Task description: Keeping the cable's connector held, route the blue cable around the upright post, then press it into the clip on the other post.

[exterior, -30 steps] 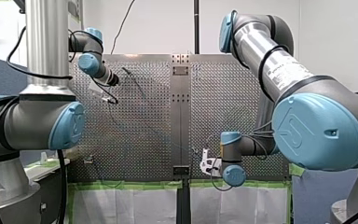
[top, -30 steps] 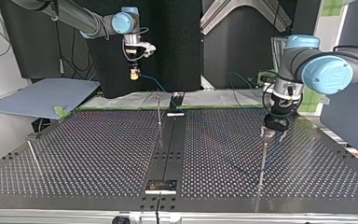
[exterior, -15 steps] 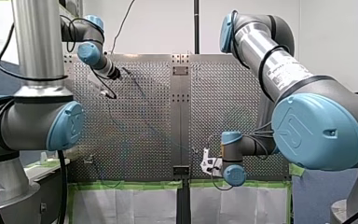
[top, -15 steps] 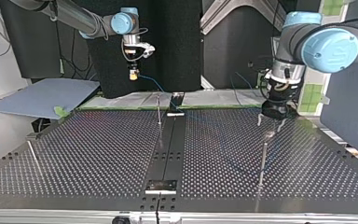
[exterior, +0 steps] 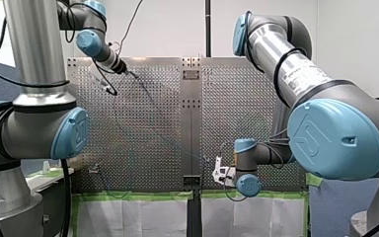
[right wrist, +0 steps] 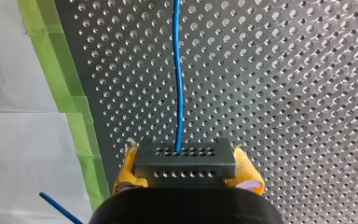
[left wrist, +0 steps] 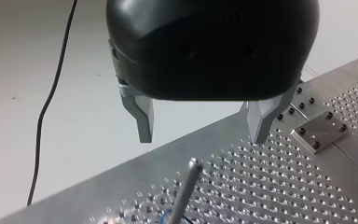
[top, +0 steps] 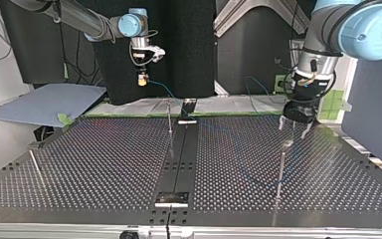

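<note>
Right wrist view: my right claw (right wrist: 186, 169) has its yellow pads (right wrist: 125, 167) pinching the black connector (right wrist: 185, 161) by the tabletop's (right wrist: 284, 93) green-taped edge, with the blue cable (right wrist: 178, 84) running off it across the holes. My left claw (left wrist: 201, 135), metal fingers (left wrist: 143, 119) spread wide, hangs just above the upright post (left wrist: 186, 186) near the opposite edge, not touching.

Robotics lab. Perforated metal tabletop (top: 104, 164), two grey-blue industrial arms (exterior: 296, 74) over it. Green tape (exterior: 138, 195) along edge, white sheeting (exterior: 128, 217) below. Bare white wall (exterior: 168, 29), loose black cable (exterior: 131, 22) hanging. Dark backdrop panels (top: 189, 45) across, possibly foam.
</note>
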Controlling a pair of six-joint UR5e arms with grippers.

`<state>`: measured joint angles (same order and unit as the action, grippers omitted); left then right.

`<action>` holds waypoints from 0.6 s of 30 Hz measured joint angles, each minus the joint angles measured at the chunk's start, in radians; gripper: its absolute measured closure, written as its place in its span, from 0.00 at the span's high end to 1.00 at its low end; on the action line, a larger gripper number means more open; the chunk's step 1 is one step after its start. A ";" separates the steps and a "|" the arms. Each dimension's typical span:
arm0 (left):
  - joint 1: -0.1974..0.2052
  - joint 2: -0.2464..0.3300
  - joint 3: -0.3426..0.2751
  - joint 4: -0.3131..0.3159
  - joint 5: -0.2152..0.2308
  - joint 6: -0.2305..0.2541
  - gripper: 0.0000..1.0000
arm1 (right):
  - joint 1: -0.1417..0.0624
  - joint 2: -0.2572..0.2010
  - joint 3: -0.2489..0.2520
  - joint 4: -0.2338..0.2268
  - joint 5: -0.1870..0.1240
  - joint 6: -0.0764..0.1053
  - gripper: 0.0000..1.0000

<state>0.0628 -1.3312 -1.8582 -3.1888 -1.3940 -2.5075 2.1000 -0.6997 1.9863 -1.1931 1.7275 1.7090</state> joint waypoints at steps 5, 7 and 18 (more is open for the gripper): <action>0.007 0.007 0.045 -0.046 -0.004 0.046 0.99 | 0.000 0.000 0.000 0.004 0.000 0.000 0.00; 0.007 0.008 0.061 -0.061 -0.003 0.062 0.99 | 0.000 0.000 0.000 0.005 0.000 0.000 0.00; -0.013 -0.018 0.148 -0.149 -0.029 0.150 0.99 | 0.002 0.000 -0.003 0.012 -0.004 -0.003 0.00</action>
<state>0.0494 -1.3489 -1.7098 -3.3382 -1.4233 -2.3575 2.1019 -0.6996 1.9829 -1.1814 1.7231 1.7063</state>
